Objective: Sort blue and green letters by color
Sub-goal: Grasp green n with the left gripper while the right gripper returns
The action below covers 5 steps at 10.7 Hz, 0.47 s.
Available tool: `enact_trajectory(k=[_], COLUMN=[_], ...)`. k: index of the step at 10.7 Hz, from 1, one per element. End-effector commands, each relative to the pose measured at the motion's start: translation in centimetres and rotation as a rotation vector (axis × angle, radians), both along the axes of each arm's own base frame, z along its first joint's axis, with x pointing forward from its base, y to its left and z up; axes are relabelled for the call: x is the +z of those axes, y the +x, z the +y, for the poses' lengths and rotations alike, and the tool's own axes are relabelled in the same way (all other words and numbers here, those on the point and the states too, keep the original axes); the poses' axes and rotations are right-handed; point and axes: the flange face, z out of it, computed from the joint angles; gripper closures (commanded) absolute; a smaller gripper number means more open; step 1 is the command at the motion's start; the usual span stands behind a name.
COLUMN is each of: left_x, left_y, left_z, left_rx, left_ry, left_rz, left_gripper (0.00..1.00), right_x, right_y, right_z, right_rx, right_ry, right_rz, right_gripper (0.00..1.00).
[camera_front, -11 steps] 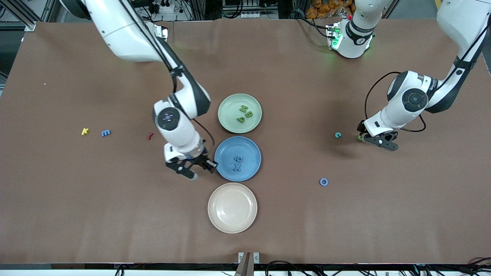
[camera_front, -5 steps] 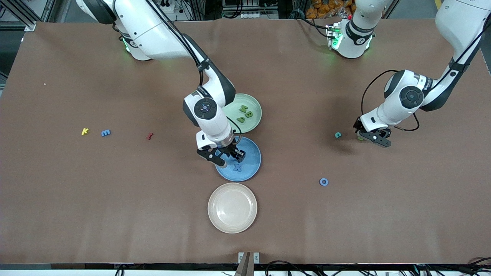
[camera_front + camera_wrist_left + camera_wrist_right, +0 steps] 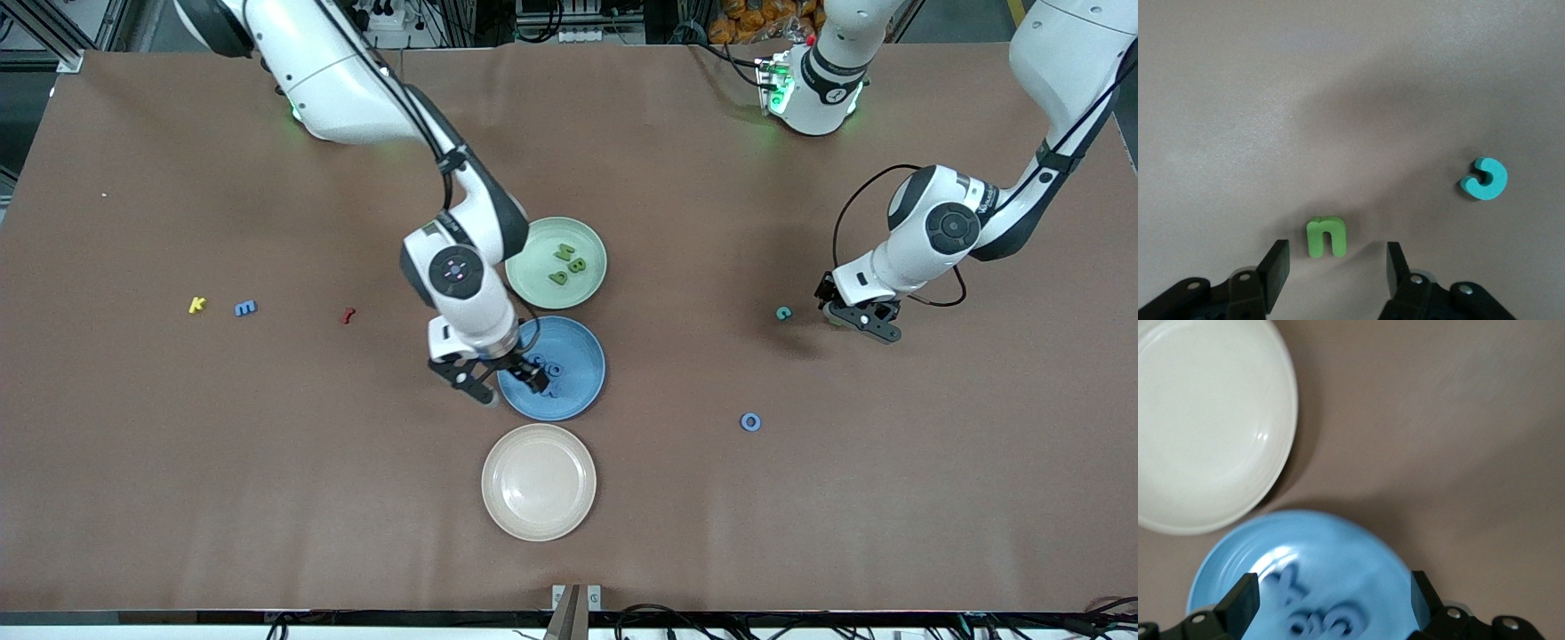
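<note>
Progress so far looks decent from my end. Green plate [image 3: 524, 267] has three green letters [image 3: 566, 264] in it, and the blue plate [image 3: 582, 391] just nearer the camera holds a few blue letters [image 3: 1313, 613], though I can't count them properly with the arm over them. My right end effector [image 3: 500, 384] hangs over the blue plate's edge toward the right arm's end of the desk [image 3: 267, 489], fingers spread wide with nothing between them.

My left end effector [image 3: 1336, 270] sits low at the left arm's end of the desk with its fingers spread on either side of a green n [image 3: 1327, 237], not touching it yet as far as I can see. A teal c [image 3: 1485, 179] lies close by.

Still out on the desk: that n, the blue o [image 3: 750, 421], and the blue E [image 3: 245, 308] beside the yellow K [image 3: 196, 305]. The red letter [image 3: 348, 314] and the cream plate [image 3: 539, 481] aren't part of this. I'd say we're a bit past halfway.
</note>
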Motion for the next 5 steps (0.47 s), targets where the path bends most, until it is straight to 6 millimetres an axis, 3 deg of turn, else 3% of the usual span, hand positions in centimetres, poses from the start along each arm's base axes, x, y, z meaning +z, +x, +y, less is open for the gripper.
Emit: enact_trajectory(k=[1,4,5], left_x=[-0.1,-0.5,-0.6], left_y=[0.2,0.5,0.5], left_z=[0.0,0.2,0.3], left_rx=[-0.035,-0.035,-0.031], left_ry=[-0.005,-0.014,-0.017], left_rz=[-0.020,-0.018,-0.016], left_gripper=[0.37,0.41,0.48], right_x=[0.9,1.8,2.3], right_y=[3.5,5.7,6.1], right_z=[-9.6,-22.6,-26.9], right_rx=[0.075,0.055,0.028], right_ry=[-0.075,-0.096,-0.096], right_rz=[0.053,0.082,0.086], right_gripper=[0.00,0.00,0.00])
